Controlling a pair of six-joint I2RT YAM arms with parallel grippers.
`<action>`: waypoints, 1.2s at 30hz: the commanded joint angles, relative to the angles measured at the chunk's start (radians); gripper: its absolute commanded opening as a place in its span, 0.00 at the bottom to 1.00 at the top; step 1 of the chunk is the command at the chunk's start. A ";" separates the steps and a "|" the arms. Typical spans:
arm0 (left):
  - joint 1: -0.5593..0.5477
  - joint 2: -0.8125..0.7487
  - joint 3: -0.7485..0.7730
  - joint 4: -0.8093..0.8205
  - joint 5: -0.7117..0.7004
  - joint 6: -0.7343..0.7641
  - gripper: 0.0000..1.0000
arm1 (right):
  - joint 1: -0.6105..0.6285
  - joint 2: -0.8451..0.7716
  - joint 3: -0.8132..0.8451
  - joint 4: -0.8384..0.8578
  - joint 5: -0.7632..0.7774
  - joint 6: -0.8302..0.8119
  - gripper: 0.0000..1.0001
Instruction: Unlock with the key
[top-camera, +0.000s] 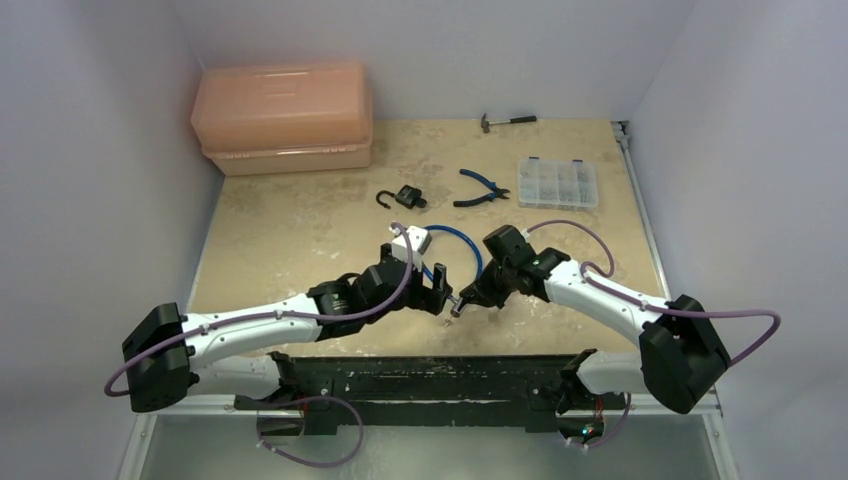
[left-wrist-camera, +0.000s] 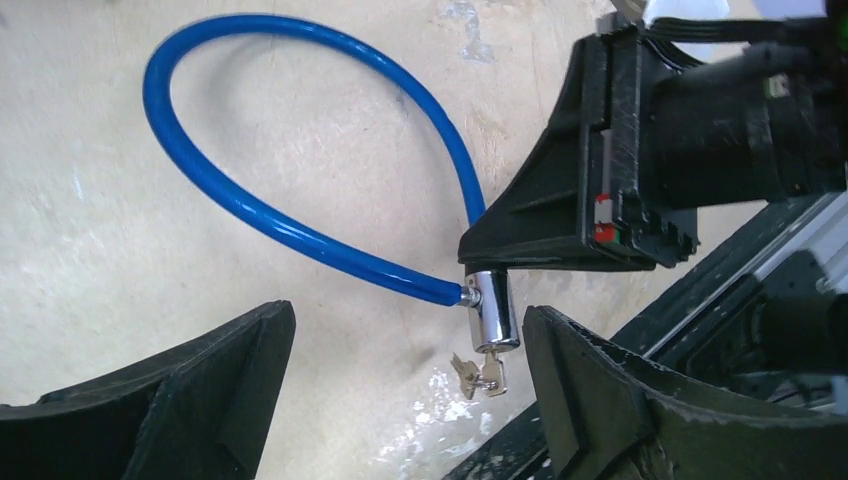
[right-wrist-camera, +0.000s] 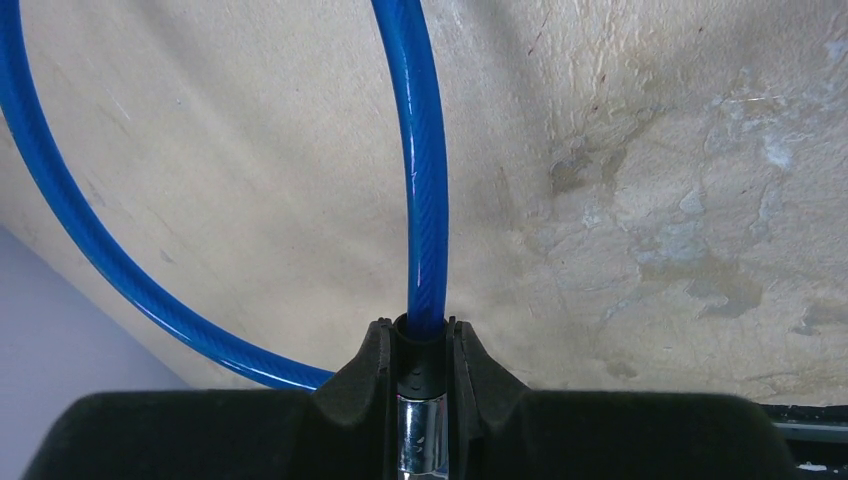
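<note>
Blue cable (right-wrist-camera: 425, 180) clamped in right jaws, key (left-wrist-camera: 480, 372) dangling

One cable lock (right-wrist-camera: 428, 200), one padlock (top-camera: 410, 197), one hammer (top-camera: 507, 121), one pliers (top-camera: 483, 187), one orange toolbox (top-camera: 283, 115), one clear organiser (top-camera: 557, 183).

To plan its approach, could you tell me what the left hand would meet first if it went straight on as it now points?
Probably the key sticking out of the chrome lock barrel, which lies just ahead between the fingers of the open left hand; depth is hard to judge.
</note>
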 joint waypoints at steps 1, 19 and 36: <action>0.043 -0.003 -0.048 0.126 0.039 -0.281 0.91 | 0.002 -0.024 -0.002 0.064 0.011 -0.014 0.00; 0.084 -0.019 -0.324 0.522 0.009 -0.669 0.79 | 0.002 -0.037 -0.022 0.112 -0.006 -0.009 0.00; 0.109 0.163 -0.369 0.813 0.115 -0.702 0.52 | 0.001 -0.041 -0.026 0.117 -0.006 -0.011 0.00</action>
